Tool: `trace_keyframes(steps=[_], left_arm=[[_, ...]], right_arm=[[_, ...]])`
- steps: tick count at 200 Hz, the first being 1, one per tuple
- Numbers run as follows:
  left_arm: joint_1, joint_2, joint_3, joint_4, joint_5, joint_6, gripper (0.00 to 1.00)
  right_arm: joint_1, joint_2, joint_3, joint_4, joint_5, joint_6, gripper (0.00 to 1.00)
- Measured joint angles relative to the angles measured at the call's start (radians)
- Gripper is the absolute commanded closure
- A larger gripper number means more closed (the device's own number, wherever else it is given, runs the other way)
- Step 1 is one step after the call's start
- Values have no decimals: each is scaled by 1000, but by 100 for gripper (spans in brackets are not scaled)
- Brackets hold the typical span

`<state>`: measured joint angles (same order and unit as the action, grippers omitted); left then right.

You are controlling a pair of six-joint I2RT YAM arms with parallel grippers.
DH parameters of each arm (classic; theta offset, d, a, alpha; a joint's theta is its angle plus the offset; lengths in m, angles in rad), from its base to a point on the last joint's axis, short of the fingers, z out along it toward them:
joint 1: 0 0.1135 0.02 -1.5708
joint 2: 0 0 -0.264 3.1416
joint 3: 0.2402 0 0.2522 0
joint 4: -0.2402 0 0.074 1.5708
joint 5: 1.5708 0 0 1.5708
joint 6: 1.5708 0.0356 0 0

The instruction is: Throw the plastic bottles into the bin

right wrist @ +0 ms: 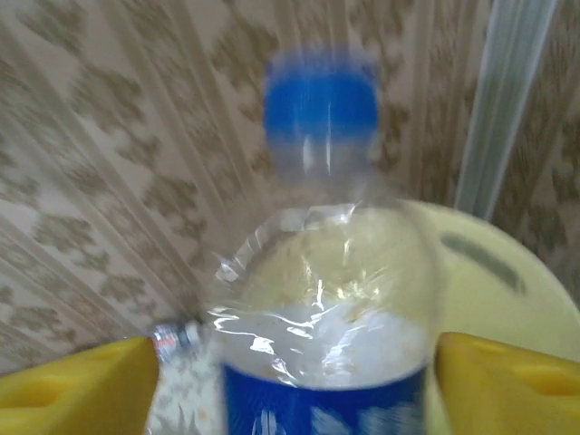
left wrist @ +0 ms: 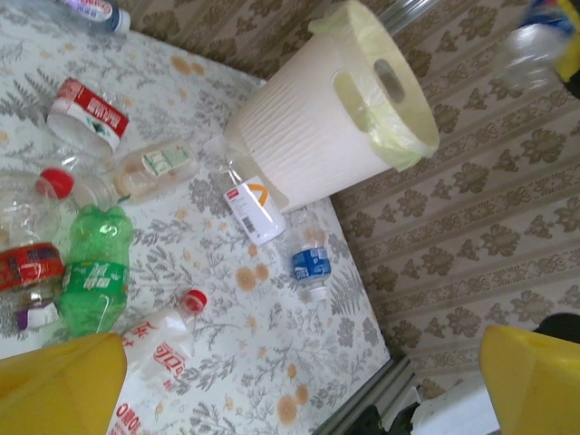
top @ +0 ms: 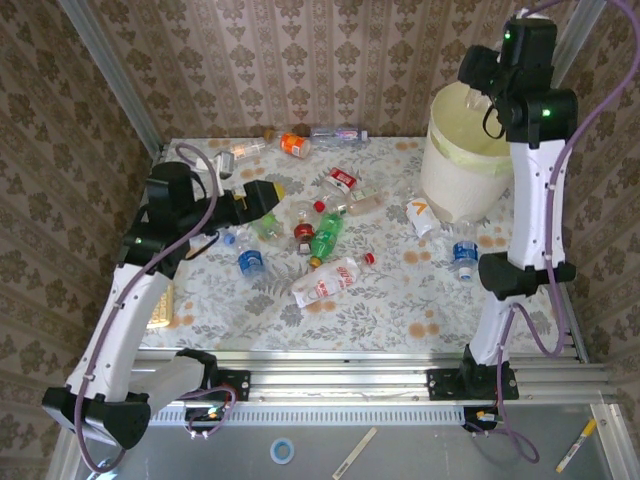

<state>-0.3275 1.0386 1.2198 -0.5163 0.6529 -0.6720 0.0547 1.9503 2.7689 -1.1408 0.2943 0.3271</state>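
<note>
Wallpaper behind | blue-capped bottle (right wrist: 322,272) blurred, base cut off | bin (right wrist: 535,299) partly hidden

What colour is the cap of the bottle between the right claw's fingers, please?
Blue; the cap shows best in the right wrist view.

Table (top: 400,300): floral-patterned surface. Bin (top: 462,165) stands upright at the far right. Lying scattered on the surface: green bottle (top: 325,240) at centre, red-labelled clear bottle (top: 325,283) just near of it, orange bottle (top: 295,145) at the far edge, blue-labelled bottle (top: 464,255) near the bin.
</note>
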Motion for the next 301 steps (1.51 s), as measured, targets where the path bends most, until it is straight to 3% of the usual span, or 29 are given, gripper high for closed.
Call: trace_keyframes(steps=[39, 97, 132, 171, 237, 268, 301], left_arm=[[-13, 0, -41, -42, -26, 15, 0], [-55, 9, -81, -129, -87, 105, 0], [-161, 100, -65, -198, -148, 211, 0], [-285, 266, 1, -279, -195, 349, 0], [-403, 484, 46, -391, -288, 523, 5], [-421, 554, 46, -413, -329, 590, 7], [-430, 639, 46, -431, -372, 663, 8]], right_arm=[[-3, -24, -26, -83, -63, 57, 3], [15, -226, -172, -95, -201, 75, 1], [92, -367, -401, -87, -280, 79, 0], [237, -546, -782, -17, -335, 125, 0], [417, -865, -1364, 97, -363, 299, 0], [466, -982, -1533, 124, -363, 387, 0], [496, -1038, -1587, 134, -362, 444, 0]])
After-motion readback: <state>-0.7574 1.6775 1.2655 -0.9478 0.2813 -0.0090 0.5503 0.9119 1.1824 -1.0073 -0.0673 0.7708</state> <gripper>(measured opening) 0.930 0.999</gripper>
